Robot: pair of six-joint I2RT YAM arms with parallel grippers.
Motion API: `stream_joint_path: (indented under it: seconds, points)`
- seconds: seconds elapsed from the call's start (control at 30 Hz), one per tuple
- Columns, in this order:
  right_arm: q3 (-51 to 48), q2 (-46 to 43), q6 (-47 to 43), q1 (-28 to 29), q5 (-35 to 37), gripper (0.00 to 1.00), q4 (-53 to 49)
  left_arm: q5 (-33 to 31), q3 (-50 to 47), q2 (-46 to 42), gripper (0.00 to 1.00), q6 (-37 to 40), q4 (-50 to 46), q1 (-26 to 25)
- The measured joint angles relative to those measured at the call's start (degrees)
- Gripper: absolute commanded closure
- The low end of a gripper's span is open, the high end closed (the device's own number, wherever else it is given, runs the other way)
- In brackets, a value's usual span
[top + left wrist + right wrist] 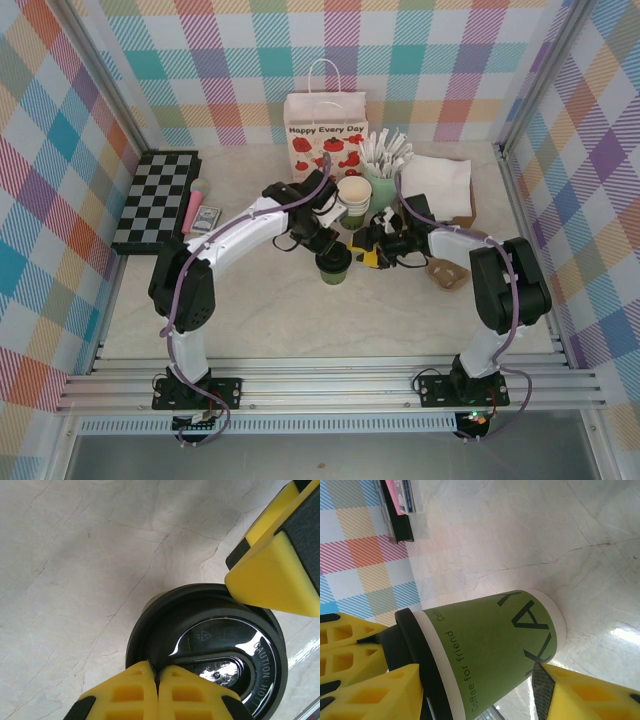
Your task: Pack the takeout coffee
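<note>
One takeout coffee point(334, 266) upright mid-table point(270, 320), one black lid point(220, 645) on; left gripper point(157, 680) pinched fully closed, empty, tips at the lid's rim; right gripper point(477, 677) spread, both fingers point(585, 695) to the cup's right

Bare table point(300, 320) spans the near half from left edge to right edge, open to either arm. The far half is crowded: a white paper bag point(325, 130) at the far edge's middle, with stacked green cups point(353, 200) and a mint cup of sticks point(383, 170) just in front. The takeout coffee point(333, 265) is capped by the left gripper point(157, 672), fingers together on its lid, and has the right gripper point(479, 670) to its right. A chessboard point(155, 198) blocks the left edge, a white napkin stack point(437, 180) the far-right corner
</note>
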Motion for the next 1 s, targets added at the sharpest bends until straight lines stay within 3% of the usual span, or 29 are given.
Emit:
stream_joint_path:
  seconds: [0.27,0.57,1.0]
  points:
    - [1.09,-2.8,0.28,0.81,5.31,0.22,-4.0,0.81,5.14,1.86,1.0,-3.87,-4.37,0.35]
    - [-1.6,-12.79,1.92,1.38,9.57,0.0,-4.39,-1.03,5.57,1.4,1.0,-16.0,-7.54,-0.28]
    - [-10.93,-16.57,11.58,5.11,17.11,0.0,7.65,-6.56,0.13,-2.78,1.0,-30.05,-7.06,-1.79]
